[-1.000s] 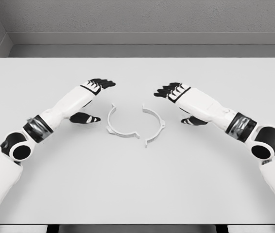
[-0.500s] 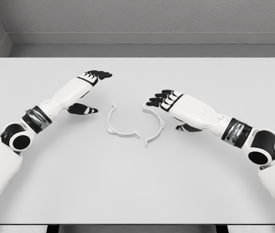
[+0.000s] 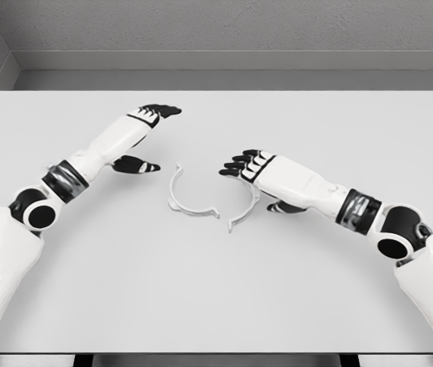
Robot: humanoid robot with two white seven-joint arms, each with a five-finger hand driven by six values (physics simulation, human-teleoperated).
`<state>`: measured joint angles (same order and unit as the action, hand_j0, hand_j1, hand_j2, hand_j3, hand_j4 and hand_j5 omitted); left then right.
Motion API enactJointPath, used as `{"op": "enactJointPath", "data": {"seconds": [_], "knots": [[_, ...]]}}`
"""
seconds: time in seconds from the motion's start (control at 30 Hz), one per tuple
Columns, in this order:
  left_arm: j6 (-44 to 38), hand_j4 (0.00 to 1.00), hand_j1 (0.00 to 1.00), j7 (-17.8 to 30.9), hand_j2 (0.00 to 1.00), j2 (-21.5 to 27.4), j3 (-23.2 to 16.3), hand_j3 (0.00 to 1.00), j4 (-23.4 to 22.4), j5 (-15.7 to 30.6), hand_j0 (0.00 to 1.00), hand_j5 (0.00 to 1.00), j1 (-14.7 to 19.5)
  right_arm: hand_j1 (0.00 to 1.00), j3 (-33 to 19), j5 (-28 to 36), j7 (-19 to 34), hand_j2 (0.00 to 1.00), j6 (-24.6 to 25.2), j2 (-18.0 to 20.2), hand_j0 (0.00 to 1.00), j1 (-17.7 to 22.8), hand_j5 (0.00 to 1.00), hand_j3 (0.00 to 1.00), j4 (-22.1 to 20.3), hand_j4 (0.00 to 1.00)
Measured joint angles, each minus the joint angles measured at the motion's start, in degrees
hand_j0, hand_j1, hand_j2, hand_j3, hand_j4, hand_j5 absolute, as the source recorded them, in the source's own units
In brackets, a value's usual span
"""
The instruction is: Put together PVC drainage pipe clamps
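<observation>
- A plain grey table fills the view, with a grey wall behind its far edge.
- Two white half-ring clamp pieces lie flat near the middle of the table.
- The left clamp half is a thin arc, its open side turned to the right and far side, with small tabs at its ends.
- The right clamp half curves the other way, its open side facing left; its far end is hidden under the right hand.
- The near ends of the two halves lie close together but apart, not joined.
- The right hand sits over the far part of the right clamp half, palm down, its dark fingers stretched out and slightly spread toward the left; whether they touch the piece cannot be told, and it grips nothing.
- The left hand is to the left and far side of the left clamp half, well clear of it, fingers extended, thumb held apart, holding nothing.
- No containers appear on the table.
</observation>
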<state>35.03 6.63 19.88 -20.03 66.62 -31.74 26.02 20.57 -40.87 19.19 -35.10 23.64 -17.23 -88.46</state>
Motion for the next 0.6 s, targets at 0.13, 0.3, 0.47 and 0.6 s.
{"op": "enactJointPath", "data": {"seconds": [0.13, 0.3, 0.47, 0.6], "knots": [[0.00, 1.00, 1.00, 0.00, 1.00, -0.35, -0.03, 1.00, -0.41, -0.03, 1.00, 1.00, 0.00, 1.00, 0.63, -0.01, 0.00, 1.00, 0.01, -0.76, 1.00, -1.14, 1.00, 1.00, 0.74, 1.00], [0.00, 1.00, 1.00, 0.00, 1.00, -0.45, -0.04, 1.00, -0.53, -0.04, 1.00, 1.00, 0.00, 1.00, 1.83, -0.11, -0.01, 1.00, 0.00, -1.59, 1.00, -1.85, 1.00, 1.00, 2.72, 1.00], [0.00, 1.00, 1.00, 0.00, 1.00, -0.44, -0.06, 1.00, -0.55, -0.05, 1.00, 1.00, 0.09, 1.00, 1.49, -0.03, -0.01, 1.00, 0.00, -1.65, 1.00, -2.72, 1.00, 1.00, 3.21, 1.00], [0.00, 1.00, 1.00, 0.00, 1.00, -0.40, -0.05, 1.00, -0.55, -0.04, 1.00, 1.00, 0.09, 1.00, -3.19, 0.34, 1.58, 1.00, -0.02, -0.66, 1.00, -1.93, 1.00, 1.00, 1.43, 1.00]]}}
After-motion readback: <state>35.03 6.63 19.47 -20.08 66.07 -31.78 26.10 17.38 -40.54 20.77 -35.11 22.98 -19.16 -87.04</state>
